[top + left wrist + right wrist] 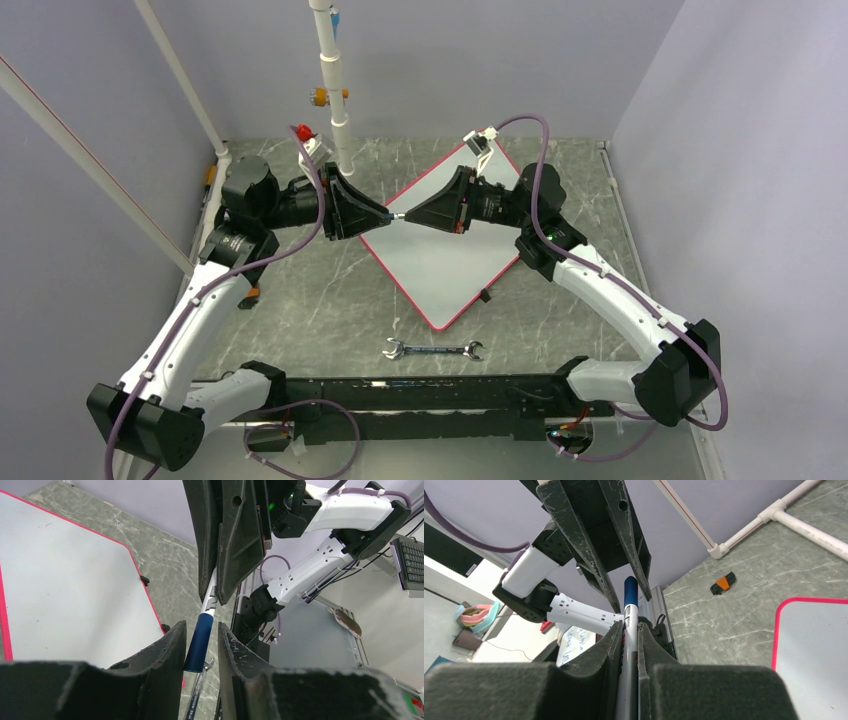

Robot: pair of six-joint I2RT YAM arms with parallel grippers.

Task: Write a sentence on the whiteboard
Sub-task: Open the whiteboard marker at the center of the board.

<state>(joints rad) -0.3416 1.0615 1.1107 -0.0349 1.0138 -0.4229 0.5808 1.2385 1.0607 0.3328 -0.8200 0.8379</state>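
Both arms reach inward, left pincer (386,213) and right pincer (407,216) meeting tip to tip. Right clamped narrow, left slightly parted

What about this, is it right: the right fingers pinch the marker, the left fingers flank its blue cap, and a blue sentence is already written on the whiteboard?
Not quite. The whiteboard is blank wherever its surface shows in the top view; no writing is on it. The rest holds: the right fingers pinch the marker and the left fingers flank its blue cap.
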